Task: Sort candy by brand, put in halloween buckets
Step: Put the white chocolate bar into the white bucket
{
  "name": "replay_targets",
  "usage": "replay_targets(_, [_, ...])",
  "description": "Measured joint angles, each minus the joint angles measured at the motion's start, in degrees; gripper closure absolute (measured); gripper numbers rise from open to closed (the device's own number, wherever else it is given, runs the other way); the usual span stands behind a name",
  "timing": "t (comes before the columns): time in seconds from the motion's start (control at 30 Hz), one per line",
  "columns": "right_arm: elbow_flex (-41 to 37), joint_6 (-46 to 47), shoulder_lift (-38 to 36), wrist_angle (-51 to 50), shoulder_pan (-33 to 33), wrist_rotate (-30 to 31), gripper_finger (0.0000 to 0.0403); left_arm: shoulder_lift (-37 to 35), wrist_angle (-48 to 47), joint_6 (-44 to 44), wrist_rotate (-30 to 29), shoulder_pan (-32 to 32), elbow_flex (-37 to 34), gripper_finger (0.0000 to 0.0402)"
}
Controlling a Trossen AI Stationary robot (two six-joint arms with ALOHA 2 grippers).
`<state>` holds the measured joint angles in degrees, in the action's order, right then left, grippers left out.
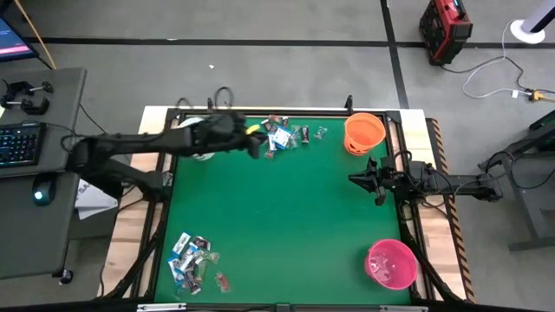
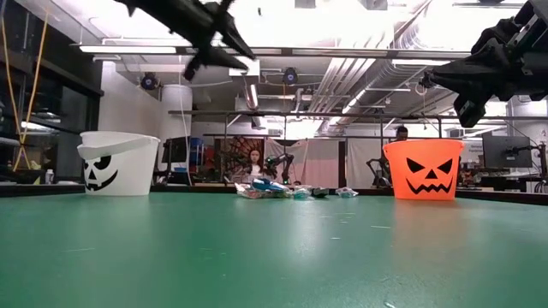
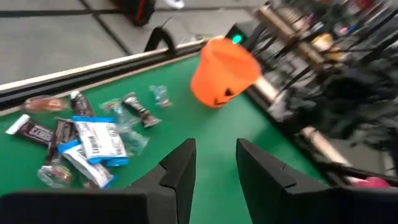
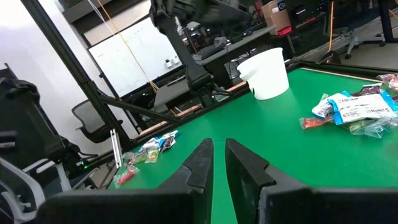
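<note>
One pile of candy (image 1: pixel 286 134) lies near the table's far edge, and a second candy pile (image 1: pixel 195 260) lies at the near left corner. The orange bucket (image 1: pixel 364 133) stands at the far right and the pink bucket (image 1: pixel 391 263) at the near right. The white bucket (image 2: pixel 118 162) stands at the far left, mostly hidden under my left arm in the high view. My left gripper (image 3: pixel 214 152) hangs open and empty above the table, just left of the far candy pile (image 3: pixel 87 146). My right gripper (image 4: pixel 217 149) waits shut at the right edge, between the orange and pink buckets.
Bare green mat fills the middle of the table (image 1: pixel 286 217). A black frame rail (image 1: pixel 277 111) runs along the far edge. A desk with keyboard and mouse (image 1: pixel 26 147) stands off the table's left side. People sit in the room beyond the far edge (image 2: pixel 254 162).
</note>
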<state>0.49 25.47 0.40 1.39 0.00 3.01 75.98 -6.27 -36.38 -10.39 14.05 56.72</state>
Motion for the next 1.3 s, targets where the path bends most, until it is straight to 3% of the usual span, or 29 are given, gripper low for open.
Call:
replay_targets(0.13, [0.0,0.0,0.0,0.0,0.0,0.0,0.0368,6.6,1.6,-6.0,4.0,1.4,2.5,0.0298])
replay_targets(0.27, [0.0,0.0,0.0,0.0,0.0,0.0,0.0368,11.2,2.9,-2.0,7.0,2.4,2.8,0.0298])
replay_targets(0.43, [0.0,0.0,0.0,0.0,0.0,0.0,0.0368,15.7,-4.9,-9.4,6.2,4.7,2.7,0.0292])
replay_targets(0.53, [0.0,0.0,0.0,0.0,0.0,0.0,0.0368,18.7,-8.3,-9.9,7.5,6.6,2.6,0.0275])
replay_targets(0.73, [0.0,0.0,0.0,0.0,0.0,0.0,0.0368,24.6,-3.7,-10.1,8.7,10.3,2.6,0.0219])
replay_targets(0.97, [0.0,0.0,0.0,0.0,0.0,0.0,0.0368,26.7,0.2,-11.2,11.5,12.9,2.6,0.0178])
replay_targets(1.3, [0.0,0.0,0.0,0.0,0.0,0.0,0.0368,26.7,0.6,-11.0,12.3,13.7,2.7,0.0174])
